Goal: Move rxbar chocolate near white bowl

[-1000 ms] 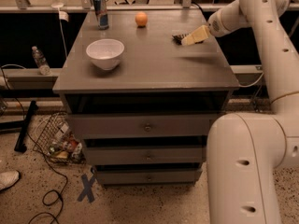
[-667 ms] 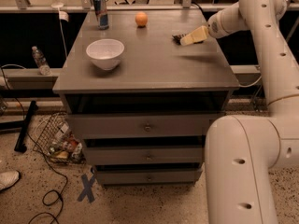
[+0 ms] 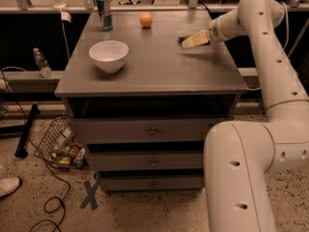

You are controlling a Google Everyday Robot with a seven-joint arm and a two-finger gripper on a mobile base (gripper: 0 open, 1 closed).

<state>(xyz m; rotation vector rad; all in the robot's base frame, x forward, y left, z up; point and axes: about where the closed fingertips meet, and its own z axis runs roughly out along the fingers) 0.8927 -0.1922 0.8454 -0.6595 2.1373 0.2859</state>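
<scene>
The white bowl (image 3: 109, 55) stands on the left part of the grey cabinet top (image 3: 154, 66). The rxbar chocolate (image 3: 183, 37) shows as a small dark shape at the back right of the top, far from the bowl. My gripper (image 3: 189, 40) reaches in from the right on the white arm, low over the top, with its tan tip right at the bar. The gripper covers part of the bar, and the bar is not held but lies on the top.
An orange fruit (image 3: 146, 20) and a tall blue-silver can (image 3: 104, 13) stand at the back of the top. The arm's lower links (image 3: 251, 163) rise at the cabinet's front right. A wire basket (image 3: 60, 144) and cables lie on the floor at left.
</scene>
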